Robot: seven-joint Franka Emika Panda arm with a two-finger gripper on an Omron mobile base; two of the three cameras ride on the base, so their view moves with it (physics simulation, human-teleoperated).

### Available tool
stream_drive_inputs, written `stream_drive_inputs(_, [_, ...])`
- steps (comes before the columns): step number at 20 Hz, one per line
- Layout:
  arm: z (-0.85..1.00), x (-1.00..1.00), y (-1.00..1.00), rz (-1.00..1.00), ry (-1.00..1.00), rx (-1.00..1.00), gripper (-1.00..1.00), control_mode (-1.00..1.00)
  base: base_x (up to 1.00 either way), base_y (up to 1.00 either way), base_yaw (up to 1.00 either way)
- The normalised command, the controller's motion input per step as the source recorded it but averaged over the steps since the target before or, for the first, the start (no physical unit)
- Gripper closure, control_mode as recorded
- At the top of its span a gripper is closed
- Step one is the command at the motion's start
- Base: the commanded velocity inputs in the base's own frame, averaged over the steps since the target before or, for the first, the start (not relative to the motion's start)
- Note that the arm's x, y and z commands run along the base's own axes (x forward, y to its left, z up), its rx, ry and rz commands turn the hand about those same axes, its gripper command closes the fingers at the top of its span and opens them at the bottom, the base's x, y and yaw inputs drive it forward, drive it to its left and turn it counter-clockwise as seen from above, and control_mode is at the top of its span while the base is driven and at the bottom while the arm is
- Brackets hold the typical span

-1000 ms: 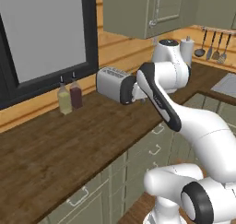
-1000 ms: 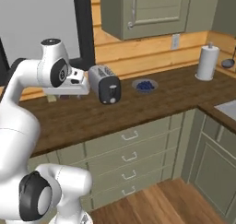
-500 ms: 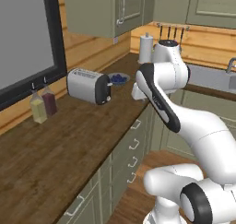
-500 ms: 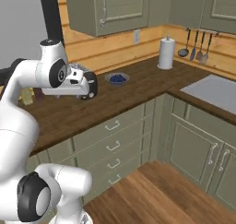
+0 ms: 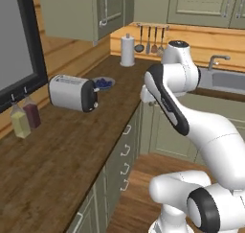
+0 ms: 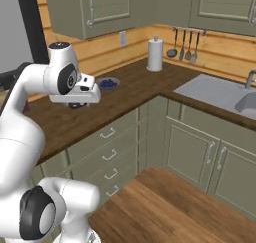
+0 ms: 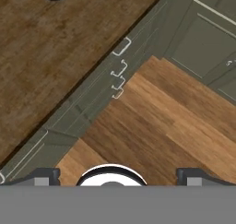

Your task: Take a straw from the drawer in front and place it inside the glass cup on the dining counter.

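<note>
Swung rightward, both base views now show a small plate (image 5: 103,82) of blueberries (image 6: 107,81); fingers (image 7: 44,176) spread apart, empty.

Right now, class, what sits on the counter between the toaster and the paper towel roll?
A small plate of blueberries lies between toaster and paper towel roll, seen in the left base view.

- I'm in a home kitchen: sage-green cabinets (image 6: 107,7) fill the upper frame.
- Toaster (image 5: 72,93) sits left on my dark wood counter (image 5: 62,150).
- Sink (image 6: 215,92) at right, paper towel roll (image 6: 154,54) and hanging utensils (image 6: 184,44) up top.
</note>
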Motion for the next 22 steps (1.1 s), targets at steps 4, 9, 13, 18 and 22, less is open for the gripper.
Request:
stream_drive_inputs(4, [0.0, 0.0, 0.0, 0.0, 0.0, 0.0, -1.0, 1.0, -0.01, 0.42, -0.1])
stream_drive_inputs(9, [0.0, 0.0, 0.0, 0.0, 0.0, 0.0, -1.0, 1.0, 0.0, 0.56, -0.14])
stream_drive_inputs(13, [0.0, 0.0, 0.0, 0.0, 0.0, 0.0, -1.0, 1.0, -0.02, 0.61, -0.19])
stream_drive_inputs(18, [0.0, 0.0, 0.0, 0.0, 0.0, 0.0, -1.0, 1.0, -0.01, 0.51, -0.22])
stream_drive_inputs(22, [0.0, 0.0, 0.0, 0.0, 0.0, 0.0, -1.0, 1.0, -0.02, 0.43, -0.23])
